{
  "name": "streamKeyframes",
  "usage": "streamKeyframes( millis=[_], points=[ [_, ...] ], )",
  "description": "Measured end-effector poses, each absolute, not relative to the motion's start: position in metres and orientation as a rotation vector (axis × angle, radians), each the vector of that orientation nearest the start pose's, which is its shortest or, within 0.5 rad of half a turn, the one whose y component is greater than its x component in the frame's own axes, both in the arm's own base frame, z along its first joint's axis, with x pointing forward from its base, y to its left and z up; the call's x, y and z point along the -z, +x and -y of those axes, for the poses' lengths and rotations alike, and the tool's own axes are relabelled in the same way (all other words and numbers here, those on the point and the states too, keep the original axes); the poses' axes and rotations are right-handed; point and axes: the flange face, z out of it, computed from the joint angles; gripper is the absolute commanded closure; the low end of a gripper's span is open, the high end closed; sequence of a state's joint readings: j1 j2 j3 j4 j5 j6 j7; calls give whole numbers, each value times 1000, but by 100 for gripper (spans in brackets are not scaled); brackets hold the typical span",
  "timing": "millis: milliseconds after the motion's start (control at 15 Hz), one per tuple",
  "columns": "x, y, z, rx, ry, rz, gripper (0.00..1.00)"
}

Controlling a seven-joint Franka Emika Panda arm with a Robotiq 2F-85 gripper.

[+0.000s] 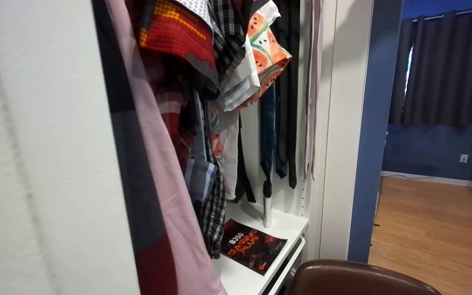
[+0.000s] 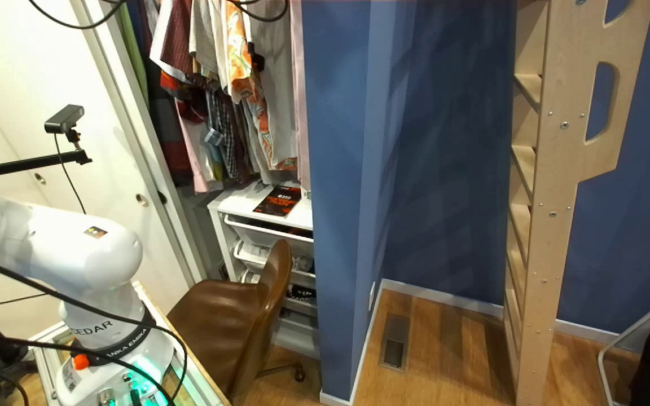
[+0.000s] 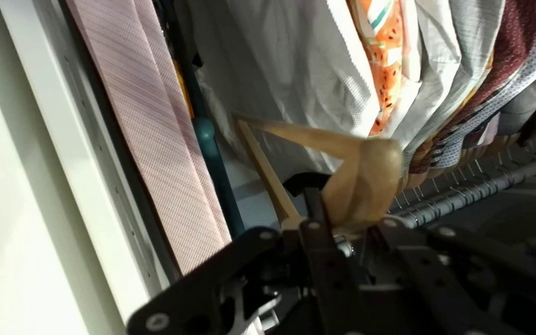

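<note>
Where your black metal gripper [image 3: 348, 218] ended, a triangular tan wooden hanger [image 3: 366, 179] jutted ahead.
Whether gripped, you couldn't tell.

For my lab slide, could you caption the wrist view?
Gripper at a blurred wooden hanger, clothes hanging along a metal rail behind.

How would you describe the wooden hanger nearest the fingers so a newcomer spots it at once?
In the wrist view, find the metal closet rail lined with shirts. Follow it leftward to the black fingers; the wooden hanger is at their tips. Unlike those inside the shirts, its triangular frame shows bare.
</note>
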State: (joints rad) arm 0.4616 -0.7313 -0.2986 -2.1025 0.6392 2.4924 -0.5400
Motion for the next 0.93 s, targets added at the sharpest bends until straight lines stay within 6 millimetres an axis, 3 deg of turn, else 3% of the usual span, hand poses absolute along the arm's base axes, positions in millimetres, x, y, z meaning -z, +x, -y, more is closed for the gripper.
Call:
streamKeyframes(
  millis=[933],
  points=[
    [-807, 349, 27, 1452, -2061, 442, 96]
  ],
)
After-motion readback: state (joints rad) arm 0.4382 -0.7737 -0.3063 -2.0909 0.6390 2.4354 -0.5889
